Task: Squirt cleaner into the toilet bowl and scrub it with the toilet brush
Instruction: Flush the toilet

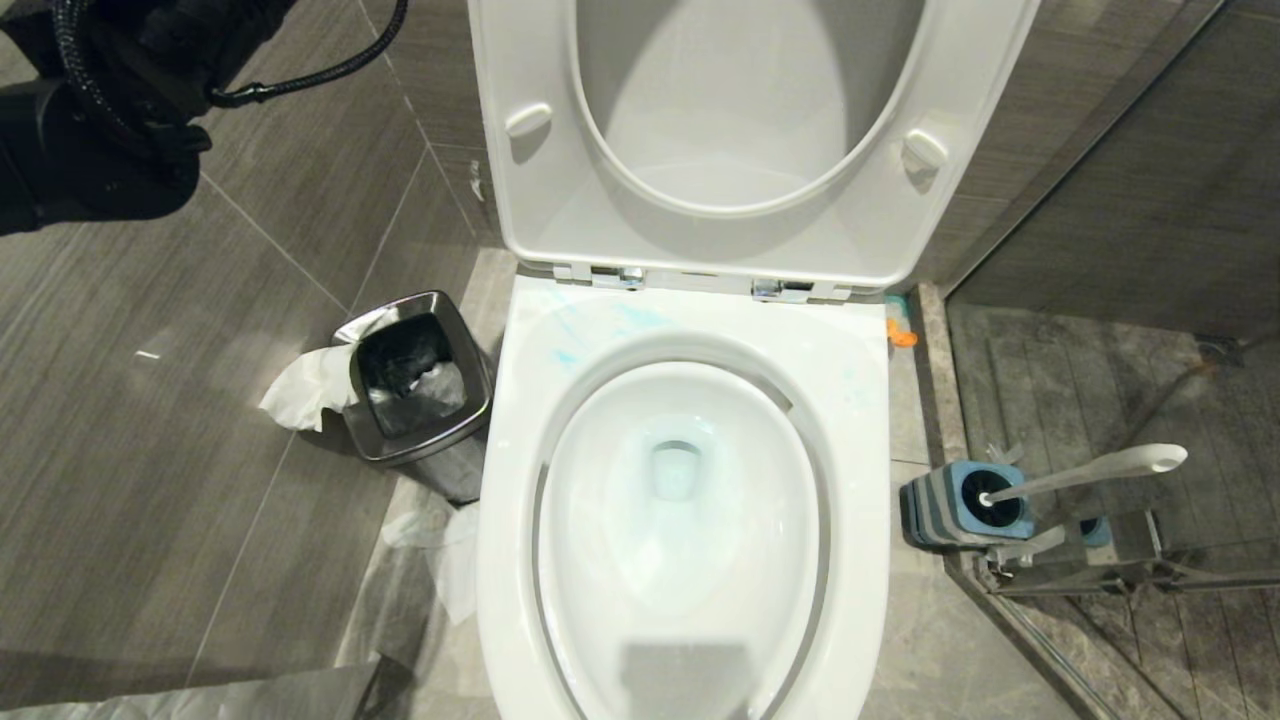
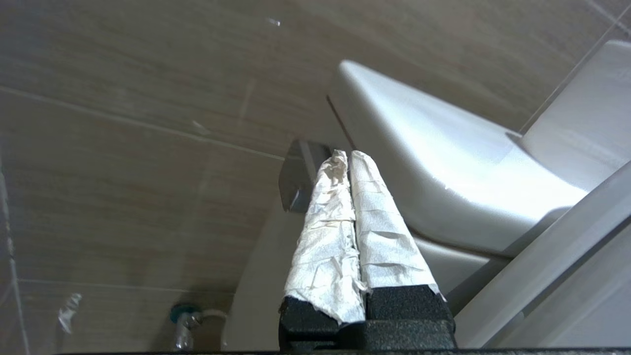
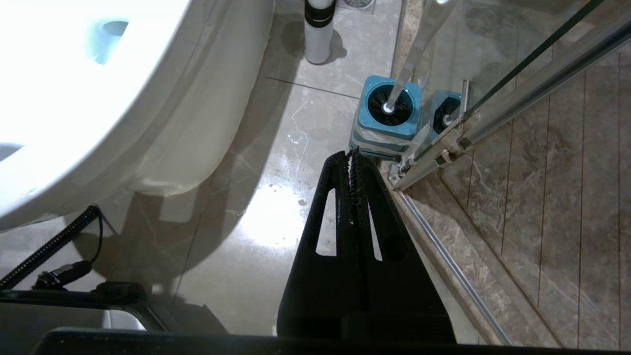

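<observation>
Left gripper (image 2: 349, 158) raised beside the toilet tank, fingers pressed together, holding nothing. Right gripper (image 3: 354, 157) hanging closed and empty near the toilet brush (image 3: 389, 106).

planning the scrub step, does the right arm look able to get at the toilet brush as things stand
Probably yes. The toilet brush stands in its blue holder just ahead of the shut, empty right claw, with bare floor between. The glass door frame hugging the holder could crowd the approach.

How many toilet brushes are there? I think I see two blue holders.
1. The toilet brush stands in its blue holder right of the toilet bowl, against the glass partition. The second holder is its reflection.
</observation>
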You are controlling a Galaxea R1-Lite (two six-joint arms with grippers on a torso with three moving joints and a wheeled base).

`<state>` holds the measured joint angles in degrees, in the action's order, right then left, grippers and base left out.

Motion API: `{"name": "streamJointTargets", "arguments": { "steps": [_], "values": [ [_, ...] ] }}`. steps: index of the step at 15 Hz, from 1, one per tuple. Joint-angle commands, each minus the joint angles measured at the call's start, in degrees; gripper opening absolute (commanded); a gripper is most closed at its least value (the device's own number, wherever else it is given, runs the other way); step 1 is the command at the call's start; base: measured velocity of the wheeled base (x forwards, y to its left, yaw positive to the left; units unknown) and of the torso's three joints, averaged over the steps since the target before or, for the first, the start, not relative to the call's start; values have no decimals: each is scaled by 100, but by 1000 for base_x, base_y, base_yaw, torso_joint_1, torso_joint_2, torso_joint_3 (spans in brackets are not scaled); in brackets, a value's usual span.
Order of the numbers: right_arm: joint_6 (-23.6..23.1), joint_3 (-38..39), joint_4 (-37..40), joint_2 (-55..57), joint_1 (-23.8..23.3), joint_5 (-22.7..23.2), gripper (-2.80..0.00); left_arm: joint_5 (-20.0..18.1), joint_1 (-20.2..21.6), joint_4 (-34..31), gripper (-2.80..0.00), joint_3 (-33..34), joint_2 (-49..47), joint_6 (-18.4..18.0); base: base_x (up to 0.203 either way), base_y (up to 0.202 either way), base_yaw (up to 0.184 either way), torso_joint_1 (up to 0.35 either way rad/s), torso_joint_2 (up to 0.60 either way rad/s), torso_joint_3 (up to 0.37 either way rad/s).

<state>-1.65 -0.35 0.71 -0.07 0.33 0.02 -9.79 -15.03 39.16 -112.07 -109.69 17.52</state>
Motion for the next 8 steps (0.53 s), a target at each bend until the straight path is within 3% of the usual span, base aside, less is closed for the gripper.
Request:
{"name": "streamJointTargets", "arguments": {
  "steps": [1, 8],
  "values": [
    [-2, 0, 0, 7, 2, -2, -280, -5, -53, 22, -280, 1, -157, 6, 0, 0, 0, 0, 0, 0],
    [-2, 0, 0, 7, 2, -1, -280, -17, -71, -187, -280, 1, -441, -86, 0, 0, 0, 0, 0, 0]
  ]
}}
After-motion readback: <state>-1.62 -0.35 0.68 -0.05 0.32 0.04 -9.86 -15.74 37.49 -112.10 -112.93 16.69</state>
